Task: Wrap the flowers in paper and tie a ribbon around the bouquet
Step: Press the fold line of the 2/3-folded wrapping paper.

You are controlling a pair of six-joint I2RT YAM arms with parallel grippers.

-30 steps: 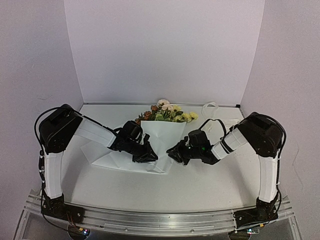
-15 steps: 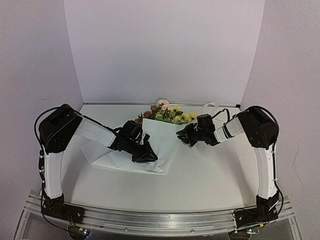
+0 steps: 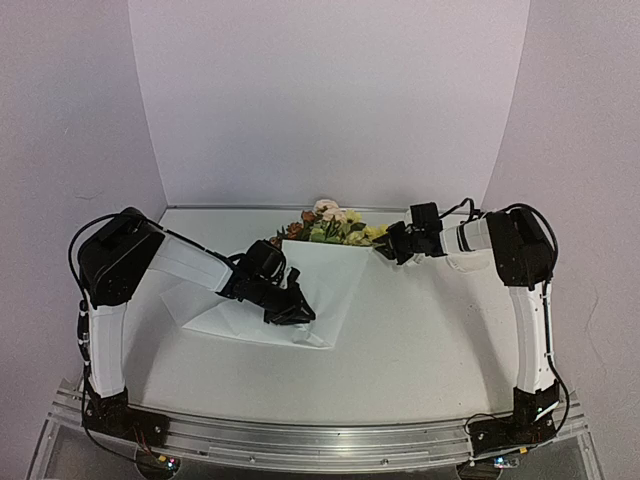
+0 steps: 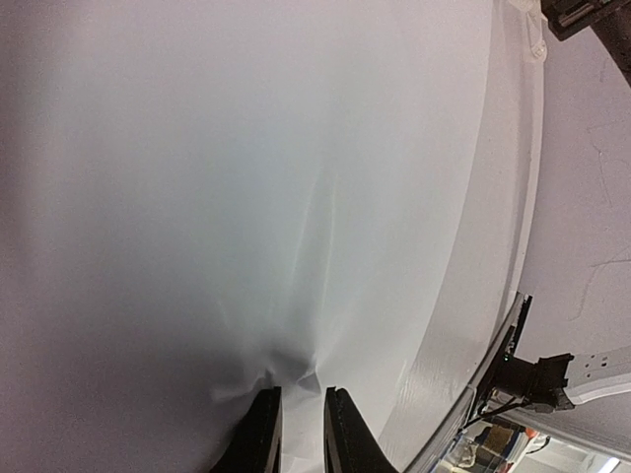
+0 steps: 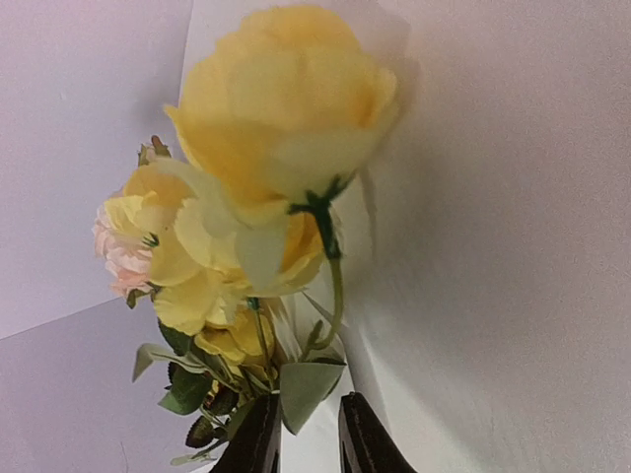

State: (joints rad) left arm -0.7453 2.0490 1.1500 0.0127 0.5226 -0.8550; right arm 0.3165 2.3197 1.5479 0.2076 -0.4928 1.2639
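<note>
The white paper [image 3: 322,280] lies spread at the table's middle, covering the stems of the flowers [image 3: 335,228], whose yellow, pink and cream blooms show past its far edge. My left gripper [image 3: 293,310] rests low on the sheet's near part, shut on a puckered fold of paper [image 4: 286,370]. My right gripper [image 3: 384,250] is at the sheet's far right corner, beside the yellow blooms [image 5: 281,118]. Its jaws stand narrowly apart, with white paper and a green leaf [image 5: 306,384] between them. The ribbon is partly hidden behind the right wrist.
The grey-white table [image 3: 430,340] runs from the paper to the right wall. White walls close in the back and both sides. A metal rail [image 3: 330,442] with both arm bases lines the near edge.
My right gripper has travelled from the paper's near right edge up and back to the flowers' right side, and the sheet's right flap now lies flatter. The left gripper has stayed put.
</note>
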